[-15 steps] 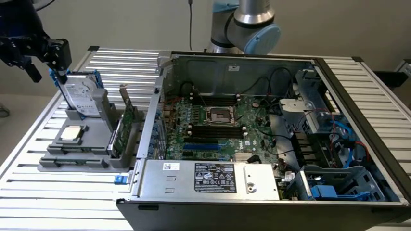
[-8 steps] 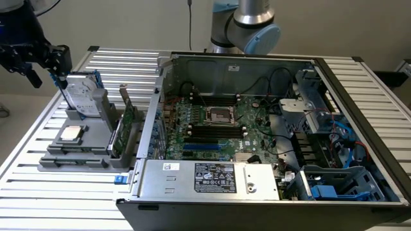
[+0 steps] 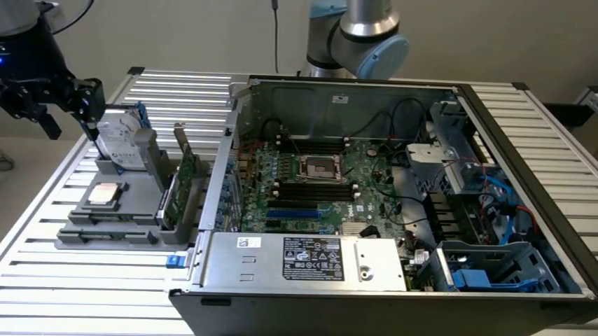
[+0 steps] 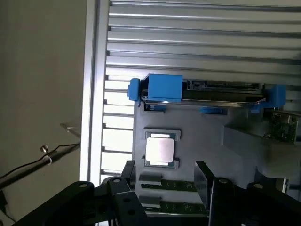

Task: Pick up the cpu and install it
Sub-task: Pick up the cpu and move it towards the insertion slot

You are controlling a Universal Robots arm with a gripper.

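The two black fingers [image 4: 203,179] stand spread wide with nothing between them. They hang in the air at the upper left of the exterior view, over the far end of a moulded grey plastic tray [image 3: 103,234]. From the wrist, the small flat square cpu with its dull silver-beige metal lid [image 4: 160,150] shows between the two tips, clear of both. It lies flat in its own recess of the tray, at the left of the exterior view, on the ribbed aluminium worktop [image 3: 56,287].

I'd judge the chip light and stiff but delicate. Its lid looks smooth and likely slippery, so two opposite edges seem the place to pinch, keeping it level.

A silver rectangular hard drive with a white label and blue bracket [image 3: 122,143] stands on edge just behind it. The open black computer case [image 3: 374,308] takes up the centre and right. Inside, a dark square socket with a metal frame [image 3: 323,168] sits mid-board. I cannot tell whether that frame is latched. The chip's underside is hidden, and the frame's top cuts off the arm.
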